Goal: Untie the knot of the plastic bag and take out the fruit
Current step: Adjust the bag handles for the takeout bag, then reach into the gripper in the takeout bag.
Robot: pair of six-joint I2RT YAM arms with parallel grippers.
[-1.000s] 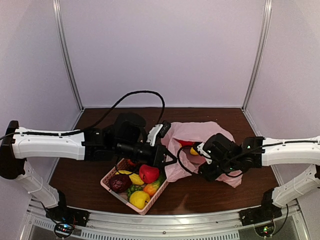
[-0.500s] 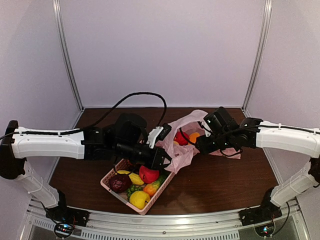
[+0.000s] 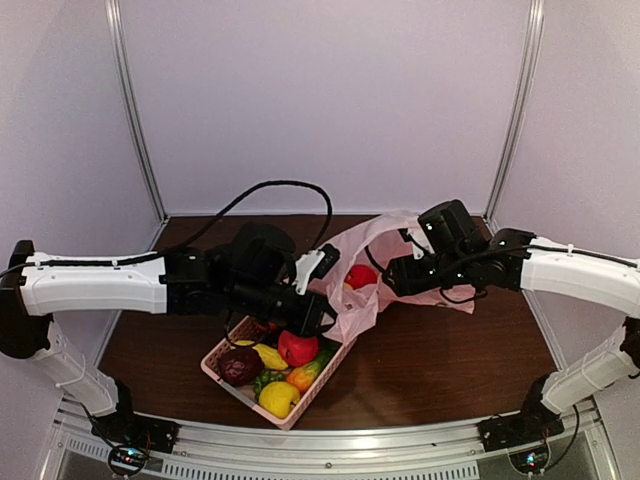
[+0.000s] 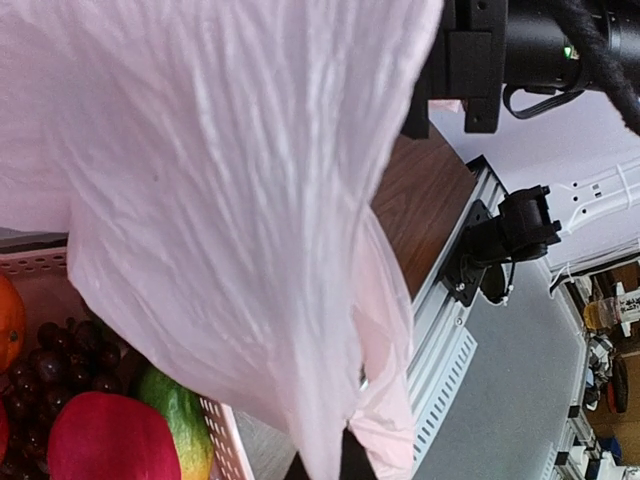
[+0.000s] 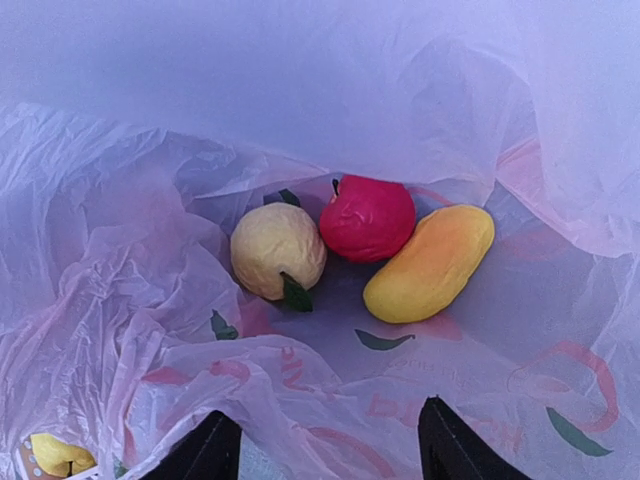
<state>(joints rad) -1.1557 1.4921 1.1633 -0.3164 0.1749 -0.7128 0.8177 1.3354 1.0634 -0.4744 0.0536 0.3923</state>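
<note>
The pink plastic bag hangs open between my two grippers, above the table. My left gripper is shut on the bag's near left edge, just over the basket. My right gripper is at the bag's right side, open, its fingertips wide apart over the crinkled film. Inside the bag lie three fruits: a pale yellow one with a leaf, a red apple and a long yellow-orange one. The red apple also shows from above. The knot is not in view.
A pink latticed basket stands at the near centre-left, under the left gripper, with a red apple, a yellow fruit, a dark maroon fruit and others in it. The table's metal front rail lies just in front of it.
My right gripper has swung from the bag's near right side up and back to its far right, and its fingers have spread. The bag has risen and opened. The left arm has barely moved.
</note>
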